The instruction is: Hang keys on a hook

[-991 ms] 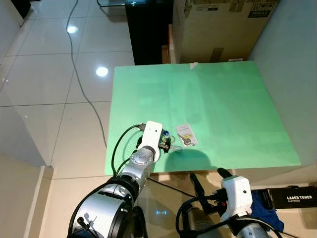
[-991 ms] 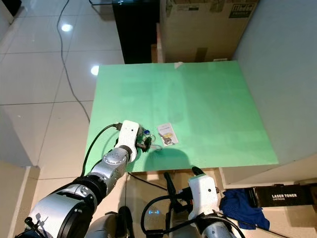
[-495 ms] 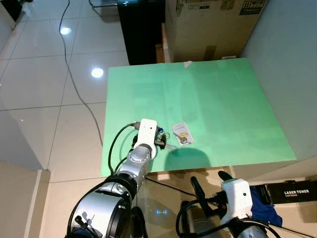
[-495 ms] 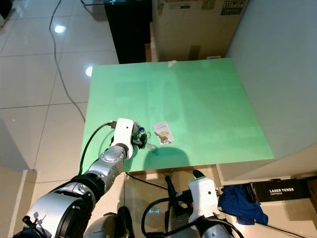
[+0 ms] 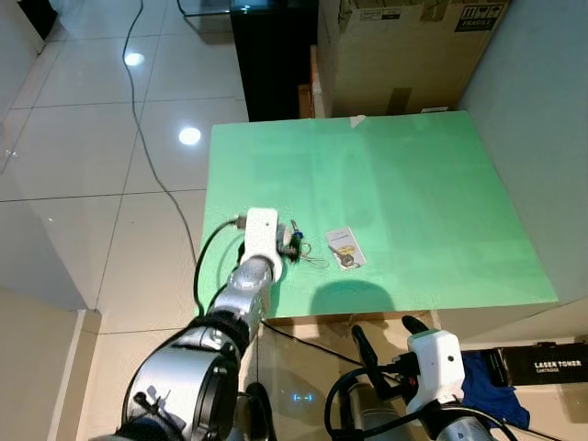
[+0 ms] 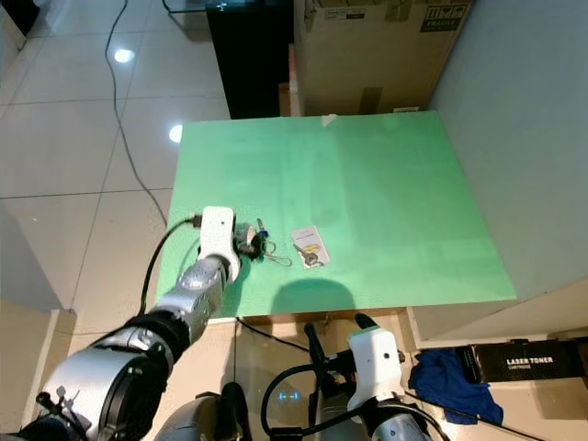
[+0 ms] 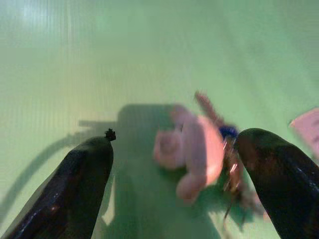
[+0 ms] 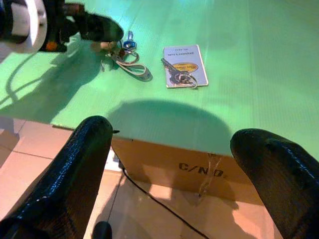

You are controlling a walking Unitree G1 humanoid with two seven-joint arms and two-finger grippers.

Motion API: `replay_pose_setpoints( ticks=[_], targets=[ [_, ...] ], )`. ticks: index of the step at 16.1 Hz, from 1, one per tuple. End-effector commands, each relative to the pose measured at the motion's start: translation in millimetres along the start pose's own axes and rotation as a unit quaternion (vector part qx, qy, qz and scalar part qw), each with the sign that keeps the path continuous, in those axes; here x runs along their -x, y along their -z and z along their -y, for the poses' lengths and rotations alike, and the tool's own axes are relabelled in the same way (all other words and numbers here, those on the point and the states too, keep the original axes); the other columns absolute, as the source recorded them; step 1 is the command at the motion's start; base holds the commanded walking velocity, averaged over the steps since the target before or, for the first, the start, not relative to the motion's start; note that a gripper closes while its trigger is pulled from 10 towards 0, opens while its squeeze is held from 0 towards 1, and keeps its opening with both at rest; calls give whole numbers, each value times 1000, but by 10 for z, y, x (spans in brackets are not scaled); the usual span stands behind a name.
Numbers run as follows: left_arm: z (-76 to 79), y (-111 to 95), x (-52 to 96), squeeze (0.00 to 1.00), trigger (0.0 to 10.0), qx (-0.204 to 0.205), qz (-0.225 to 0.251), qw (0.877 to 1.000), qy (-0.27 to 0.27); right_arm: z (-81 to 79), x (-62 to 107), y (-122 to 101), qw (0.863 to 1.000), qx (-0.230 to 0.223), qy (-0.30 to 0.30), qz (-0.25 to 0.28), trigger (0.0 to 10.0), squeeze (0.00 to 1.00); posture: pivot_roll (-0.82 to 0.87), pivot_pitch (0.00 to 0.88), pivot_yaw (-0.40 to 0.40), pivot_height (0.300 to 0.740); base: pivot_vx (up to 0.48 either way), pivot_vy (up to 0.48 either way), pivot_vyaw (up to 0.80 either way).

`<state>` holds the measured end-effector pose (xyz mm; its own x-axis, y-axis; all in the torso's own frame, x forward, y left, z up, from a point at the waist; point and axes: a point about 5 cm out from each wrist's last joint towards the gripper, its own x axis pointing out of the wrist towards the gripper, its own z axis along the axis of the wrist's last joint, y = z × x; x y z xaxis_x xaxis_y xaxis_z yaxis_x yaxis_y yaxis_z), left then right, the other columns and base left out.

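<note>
since the left gripper (image 5: pixel 290 246) swung left, jaws apart, keys (image 5: pixel 301 249) dragged along

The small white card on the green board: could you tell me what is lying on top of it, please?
A key on a metal ring lies on the white card, covering part of its print. What is under the card cannot be seen.

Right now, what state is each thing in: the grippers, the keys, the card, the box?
Left gripper: open, low over the green board, fingers either side of the keyring.
Right gripper: open, idle below the board's near edge.
Keyring: lying flat on the board, not gripped.
Card: flat on the board, a second key resting on it.
Cardboard box: closed, upright behind the board.
</note>
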<state>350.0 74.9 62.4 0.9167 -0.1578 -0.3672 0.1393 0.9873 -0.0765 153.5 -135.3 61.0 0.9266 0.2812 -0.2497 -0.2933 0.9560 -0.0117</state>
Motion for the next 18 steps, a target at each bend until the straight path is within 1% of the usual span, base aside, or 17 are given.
replay_pose_setpoints(
  ticks=[1, 3, 4, 6, 7, 9, 11, 15, 16, 17, 18],
  targets=[
    [20, -16, -3, 0, 10000, 7, 2, 1000, 5, -19, 20, 43, 1000, -6, -3, -8, 10000, 102, -336, 211, 95, 740, 0, 0, 0],
    [58, -13, -2, 0, 10000, 0, 2, 1000, 13, -37, 30, 44, 1000, -8, -4, -9, 10000, 102, -342, 217, 94, 740, 0, 0, 0],
    [109, 24, 5, 0, 10000, -10, -4, 1000, 23, -53, 45, 42, 1000, -8, -5, -10, 10000, 102, -353, 230, 91, 740, 0, 0, 0],
    [146, 95, 18, 0, 10000, -25, -20, 999, 23, -72, 76, 44, 1000, -9, -7, -14, 10000, 102, -376, 245, 87, 740, 0, 0, 0],
    [134, 117, 22, 0, 10000, -18, -24, 1000, 9, -80, 133, 56, 1000, -10, -6, -19, 10000, 106, -392, 252, 87, 740, 0, 0, 0],
    [129, 110, 20, 0, 10000, -11, -24, 1000, 6, -80, 161, 64, 1000, -11, -4, -22, 10000, 102, -404, 257, 88, 740, 0, 0, 0],
    [102, 53, 7, 0, 10000, 7, -16, 1000, -19, -92, 248, 83, 1000, -15, -1, -28, 10000, 106, -420, 260, 92, 740, 0, 0, 0],
    [37, 7, -10, 0, 10000, 25, -25, 999, -41, -112, 289, 83, 999, -16, -5, -29, 10000, 106, -421, 267, 94, 740, 0, 0, 0],
    [28, 17, -11, 0, 1608, 35, -31, 998, -43, -111, 299, 80, 999, -16, -4, -29, 10000, 102, -423, 270, 91, 740, 0, 0, 0],
    [25, 30, -10, 0, 0, 42, -38, 997, -44, -114, 308, 81, 999, -17, -4, -30, 10000, 106, -424, 272, 91, 740, 0, 0, 0],
    [23, 39, -9, 0, 0, 41, -42, 997, -46, -118, 315, 82, 999, -17, -4, -31, 10000, 106, -426, 273, 88, 740, 0, 0, 0]
  ],
)
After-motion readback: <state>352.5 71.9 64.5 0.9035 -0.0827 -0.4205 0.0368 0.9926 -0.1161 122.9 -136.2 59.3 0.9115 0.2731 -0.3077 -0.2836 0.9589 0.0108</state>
